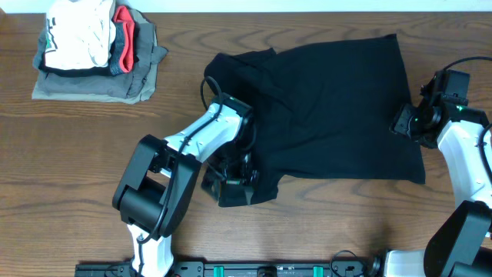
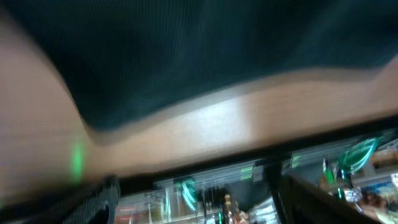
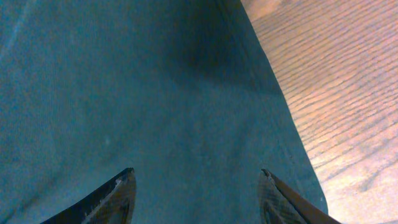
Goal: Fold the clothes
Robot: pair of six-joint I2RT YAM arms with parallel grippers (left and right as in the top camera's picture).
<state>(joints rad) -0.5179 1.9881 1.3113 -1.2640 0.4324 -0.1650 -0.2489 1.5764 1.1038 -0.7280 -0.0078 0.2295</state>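
Brown wooden surface (image 1: 323, 223) carries a stack of folded garments (image 1: 92, 58) at far left. Next, the left claw (image 1: 231, 185) sits at the near left corner of the black T-shirt (image 1: 338, 108), fingers spread wide, gripping nothing. That shirt lies rumpled mid-surface. At its right edge the right claw (image 3: 196, 180) stands open over the fabric.
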